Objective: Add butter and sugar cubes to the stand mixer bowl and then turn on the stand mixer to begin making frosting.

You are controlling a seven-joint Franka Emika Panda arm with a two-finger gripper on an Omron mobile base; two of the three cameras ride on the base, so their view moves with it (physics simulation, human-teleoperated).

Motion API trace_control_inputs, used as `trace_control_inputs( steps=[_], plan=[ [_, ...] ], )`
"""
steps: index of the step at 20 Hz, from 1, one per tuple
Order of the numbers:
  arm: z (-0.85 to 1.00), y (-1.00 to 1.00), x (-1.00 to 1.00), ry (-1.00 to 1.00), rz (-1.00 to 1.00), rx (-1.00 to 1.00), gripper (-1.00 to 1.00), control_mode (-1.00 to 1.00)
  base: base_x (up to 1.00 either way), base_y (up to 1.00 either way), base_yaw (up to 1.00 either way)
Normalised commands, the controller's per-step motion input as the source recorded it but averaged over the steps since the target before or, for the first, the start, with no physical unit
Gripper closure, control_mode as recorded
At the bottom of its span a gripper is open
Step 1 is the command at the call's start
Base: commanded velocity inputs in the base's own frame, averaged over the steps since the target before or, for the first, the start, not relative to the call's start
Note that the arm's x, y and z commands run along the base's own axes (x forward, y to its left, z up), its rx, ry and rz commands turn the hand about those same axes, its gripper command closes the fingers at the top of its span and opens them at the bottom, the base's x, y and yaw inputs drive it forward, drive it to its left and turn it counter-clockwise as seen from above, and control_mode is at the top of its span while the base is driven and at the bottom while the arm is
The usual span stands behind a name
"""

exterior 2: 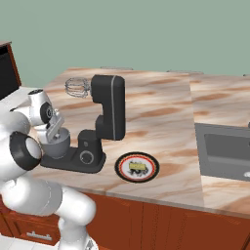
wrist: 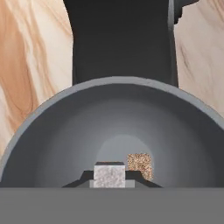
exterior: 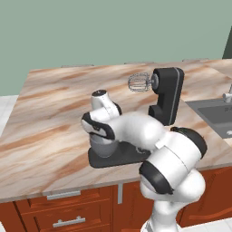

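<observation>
We find the jaws pinching one sugar cube (wrist: 109, 174) above the stand mixer bowl (wrist: 52, 131), another cube (wrist: 139, 165) lying below them inside, while the butter (exterior 2: 138, 167) remains on its plate (exterior 2: 123, 172) and the stand mixer (exterior 2: 108, 110) is unstarted.

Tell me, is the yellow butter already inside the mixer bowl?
No, the butter lies on the red-rimmed plate on the counter, apart from the bowl.

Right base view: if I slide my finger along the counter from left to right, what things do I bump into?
Mixer bowl → mixer → plate holding the butter → sink.
</observation>
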Motion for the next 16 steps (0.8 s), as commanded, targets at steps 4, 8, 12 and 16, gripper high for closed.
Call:
trace_control_inputs(
  steps=[4,8,12,16],
  plan=[
    [-0.22,0.00,0.22,0.04,0.00,0.00,1.00,-1.00,0.00,0.00,0.00],
    [-0.27,0.00,0.14,0.04,0.00,0.00,1.00,-1.00,0.00,0.00,0.00],
    [-0.12,0.00,-0.01,0.01,0.00,0.00,-1.00,-1.00,0.00,0.00,0.00],
    [0.25,0.00,-0.26,-0.03,0.00,0.00,-1.00,-1.00,0.00,0.00,0.00]
  ],
)
